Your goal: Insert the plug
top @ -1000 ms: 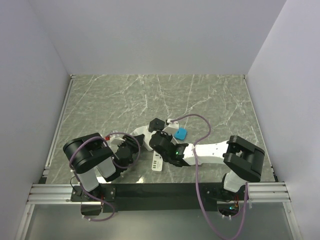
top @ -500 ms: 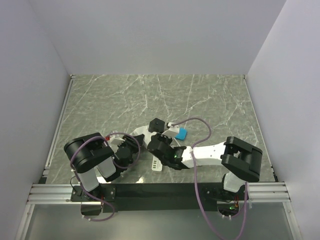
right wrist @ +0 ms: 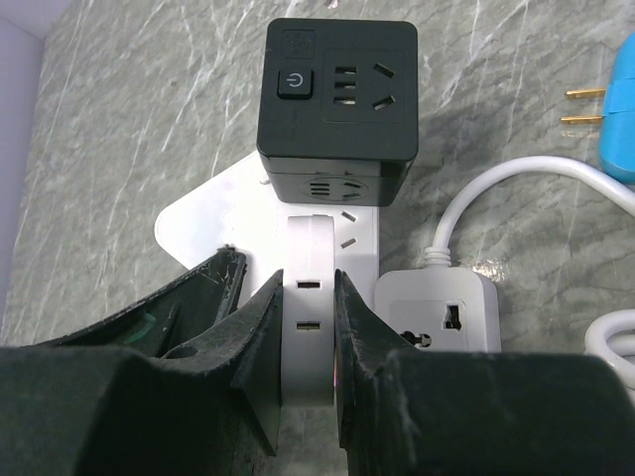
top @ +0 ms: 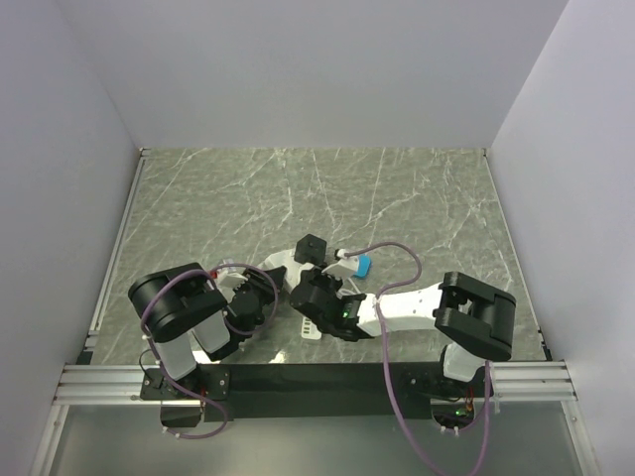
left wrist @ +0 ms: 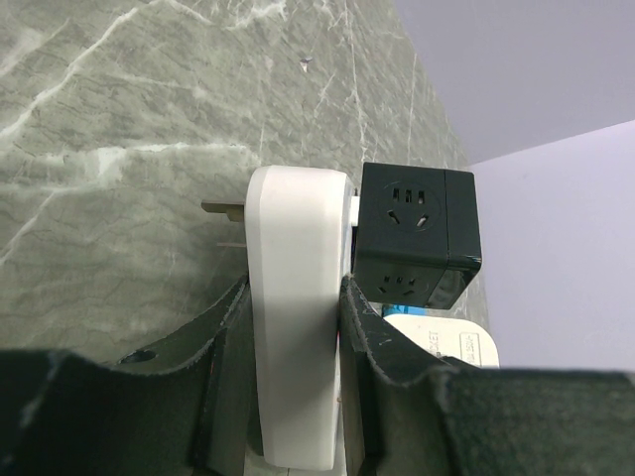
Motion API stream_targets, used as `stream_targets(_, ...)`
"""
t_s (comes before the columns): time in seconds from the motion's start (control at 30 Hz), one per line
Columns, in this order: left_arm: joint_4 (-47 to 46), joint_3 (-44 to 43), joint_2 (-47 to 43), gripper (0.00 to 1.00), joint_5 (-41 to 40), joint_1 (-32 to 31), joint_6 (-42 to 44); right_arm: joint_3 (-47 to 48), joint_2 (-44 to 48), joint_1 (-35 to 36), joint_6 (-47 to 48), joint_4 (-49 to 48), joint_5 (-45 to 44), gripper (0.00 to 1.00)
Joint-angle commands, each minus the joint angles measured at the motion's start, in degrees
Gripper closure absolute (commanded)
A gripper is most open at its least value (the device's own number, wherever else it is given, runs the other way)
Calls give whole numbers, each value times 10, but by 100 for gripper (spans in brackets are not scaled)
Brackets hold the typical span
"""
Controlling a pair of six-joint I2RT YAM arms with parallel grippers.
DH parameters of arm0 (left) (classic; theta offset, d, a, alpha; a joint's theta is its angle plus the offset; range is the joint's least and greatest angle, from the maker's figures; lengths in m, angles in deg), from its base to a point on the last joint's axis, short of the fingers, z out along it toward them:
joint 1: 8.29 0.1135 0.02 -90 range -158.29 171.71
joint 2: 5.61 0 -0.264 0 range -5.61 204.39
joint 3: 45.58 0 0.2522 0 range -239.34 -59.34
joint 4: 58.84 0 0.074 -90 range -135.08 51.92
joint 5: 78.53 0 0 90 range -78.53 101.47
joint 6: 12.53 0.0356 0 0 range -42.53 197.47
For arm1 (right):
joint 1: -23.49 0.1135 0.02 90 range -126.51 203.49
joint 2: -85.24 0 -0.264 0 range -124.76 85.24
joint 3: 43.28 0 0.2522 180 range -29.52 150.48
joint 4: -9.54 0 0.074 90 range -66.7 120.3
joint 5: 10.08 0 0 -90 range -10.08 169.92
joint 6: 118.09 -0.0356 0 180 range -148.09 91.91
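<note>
Left gripper (left wrist: 295, 297) clamps the white multi-socket adapter — prongs (left wrist: 223, 208) bare, body against the black cube socket (left wrist: 417, 238) — right gripper (right wrist: 308, 297) pinches the slim white plug (right wrist: 310, 327); best to square its prongs with slots, then push straight, no twist.

We see a white rounded multi-socket adapter (left wrist: 298, 248) standing on edge in the left pincer (left wrist: 296, 307), with flat metal prongs (left wrist: 223, 208) jutting from its left face. A black cube socket (right wrist: 337, 94) touches its right face, its power button on top. The right pincer (right wrist: 306, 293) clamps a slim white two-port plug (right wrist: 308, 238) that runs up to the cube. A blue plug (right wrist: 623, 109) lies on the tabletop (right wrist: 149, 89) off to the right, its brass prongs pointing toward the cube.
</note>
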Motion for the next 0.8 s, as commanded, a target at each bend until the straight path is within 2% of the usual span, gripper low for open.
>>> stream_targets(0.0,-32,8,21,100,69,-15,19,-10,-47,19,-14,101,60,100)
stream_targets(0.43,-53,12,27,100,76,-14,29,-4,-79,22,22,77,71,100)
stream_targets(0.77,-54,11,29,100,77,-15,29,-4,-91,33,8,86,89,100)
